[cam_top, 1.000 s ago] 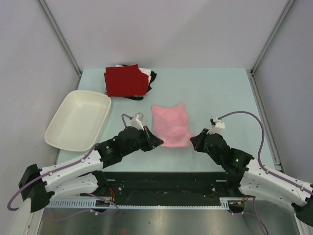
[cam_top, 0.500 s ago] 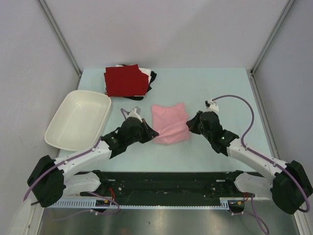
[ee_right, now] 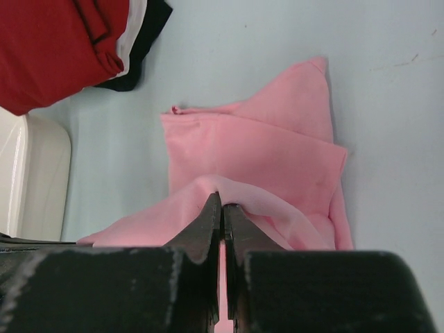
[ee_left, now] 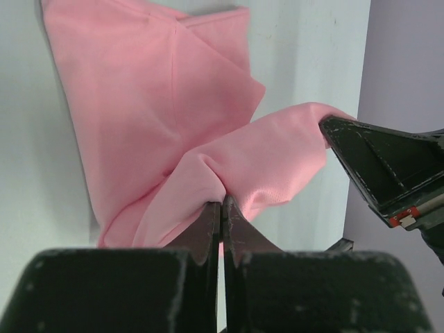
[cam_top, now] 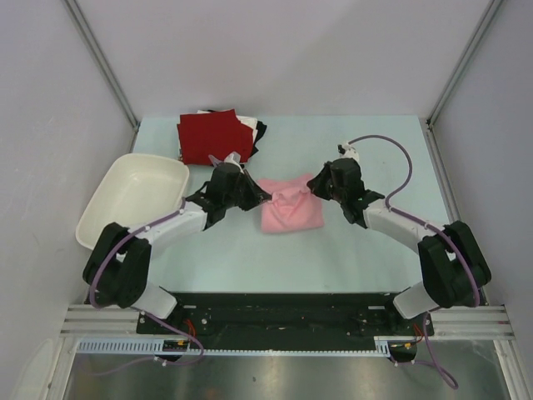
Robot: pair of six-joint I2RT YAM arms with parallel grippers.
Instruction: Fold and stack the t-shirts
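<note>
Pale green table (cam_top: 375, 158) carries a white tub (cam_top: 133, 204), a stack (cam_top: 250, 133) topped by a dark red t-shirt (cam_top: 214, 137) and, mid-table, the pink t-shirt (cam_top: 291, 215) — left gripper (cam_top: 266, 197) and right gripper (cam_top: 311, 187) each pinch its raised edge, probably to fold it over.

One pink t-shirt (cam_top: 291, 215), one red t-shirt (cam_top: 212, 137), one white t-shirt (cam_top: 248, 123), one black t-shirt (cam_top: 261, 131). One tub (cam_top: 133, 204). Two arms: left (cam_top: 179, 223), right (cam_top: 400, 225).

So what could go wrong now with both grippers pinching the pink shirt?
The left gripper and right gripper each pinch only a thin ridge of the pink t-shirt; it could slip out. The cloth between them looks slack, so the fold may land crooked or bunched.
</note>
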